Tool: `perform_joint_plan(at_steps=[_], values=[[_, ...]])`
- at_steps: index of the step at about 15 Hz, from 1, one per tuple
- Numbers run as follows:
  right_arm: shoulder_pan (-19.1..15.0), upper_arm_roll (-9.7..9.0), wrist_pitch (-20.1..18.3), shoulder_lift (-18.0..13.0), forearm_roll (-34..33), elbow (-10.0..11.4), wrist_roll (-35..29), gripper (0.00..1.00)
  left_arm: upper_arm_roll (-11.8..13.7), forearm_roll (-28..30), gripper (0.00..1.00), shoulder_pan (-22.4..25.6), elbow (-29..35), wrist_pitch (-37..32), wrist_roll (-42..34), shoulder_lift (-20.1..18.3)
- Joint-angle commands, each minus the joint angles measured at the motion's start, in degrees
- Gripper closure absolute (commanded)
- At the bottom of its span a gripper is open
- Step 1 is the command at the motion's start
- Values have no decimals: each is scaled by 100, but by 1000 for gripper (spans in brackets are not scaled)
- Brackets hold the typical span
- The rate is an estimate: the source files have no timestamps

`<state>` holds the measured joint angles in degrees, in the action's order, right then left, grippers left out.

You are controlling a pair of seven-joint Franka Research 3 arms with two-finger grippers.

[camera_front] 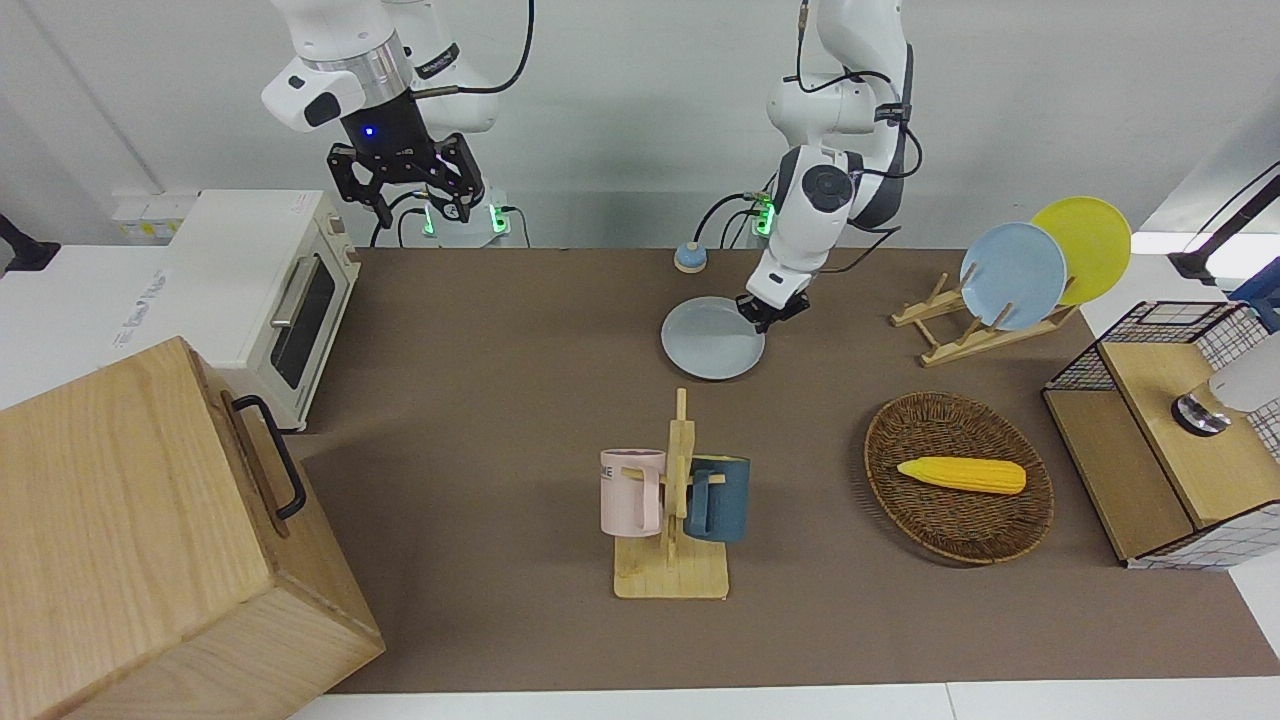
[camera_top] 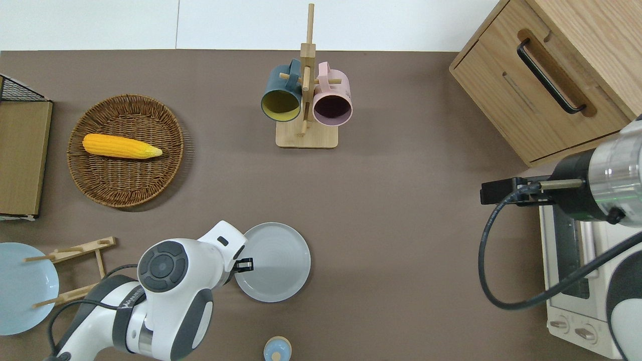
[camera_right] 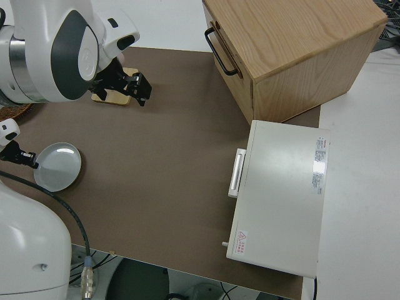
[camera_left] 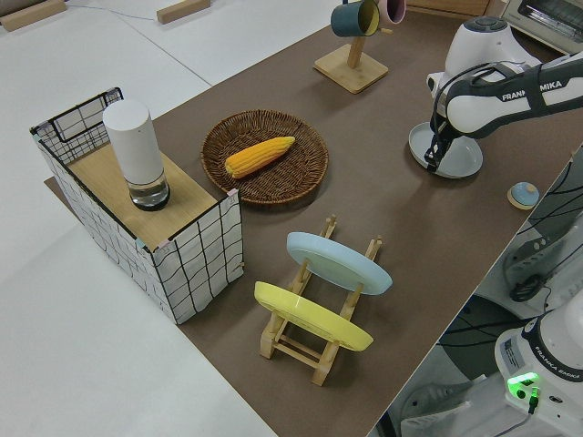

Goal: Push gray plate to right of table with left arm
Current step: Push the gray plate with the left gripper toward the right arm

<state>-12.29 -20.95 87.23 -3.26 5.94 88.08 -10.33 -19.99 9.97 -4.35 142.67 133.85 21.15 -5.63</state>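
The gray plate (camera_front: 712, 338) (camera_top: 272, 261) (camera_left: 446, 150) (camera_right: 57, 165) lies flat on the brown table (camera_front: 480, 400), near the robots' edge and about mid-width. My left gripper (camera_front: 768, 312) (camera_top: 244, 264) (camera_left: 431, 159) is down at the plate's rim, on the side toward the left arm's end of the table, with its tip just over the rim. The left arm (camera_top: 170, 281) leans in over the mat beside the plate. The right arm is parked, and its gripper (camera_front: 418, 205) is open with nothing in it.
A mug rack (camera_front: 675, 560) with a pink and a blue mug stands farther out than the plate. Toward the left arm's end are a wicker basket (camera_front: 955, 530) holding corn, a plate rack (camera_front: 960, 335) and a wire shelf (camera_front: 1150, 340). A toaster oven (camera_front: 270, 290) and a wooden cabinet (camera_front: 150, 540) fill the right arm's end. A small round knob (camera_front: 690, 257) sits near the robots.
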Motion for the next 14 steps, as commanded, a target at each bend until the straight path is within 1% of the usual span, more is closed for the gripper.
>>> perform_joint_plan(at_steps=[1, 4, 7, 8, 11, 13, 14], values=[[-37, -23, -40, 36, 92, -81, -12, 5, -320, 345, 1000, -250, -169, 464, 573, 308], [-37, -23, -39, 36, 92, -81, -12, 5, -348, 549, 1000, -400, -266, 650, 583, 562], [-37, -23, -40, 36, 92, -81, -12, 5, -348, 952, 1000, -654, -284, 983, 610, 756], [-37, -23, -40, 36, 92, -81, -12, 5, -348, 1102, 1000, -785, -371, 1176, 627, 948], [-37, -23, -40, 36, 92, -81, -12, 5, -348, 1173, 1000, -1111, -679, 1275, 978, 1196], [-37, -23, -39, 36, 92, -81, -12, 5, -243, 1226, 1000, -1584, -1020, 1292, 1398, 1502], [-37, -23, -40, 36, 92, -81, -12, 5, -207, 1217, 1000, -1734, -1153, 1310, 1531, 1591]])
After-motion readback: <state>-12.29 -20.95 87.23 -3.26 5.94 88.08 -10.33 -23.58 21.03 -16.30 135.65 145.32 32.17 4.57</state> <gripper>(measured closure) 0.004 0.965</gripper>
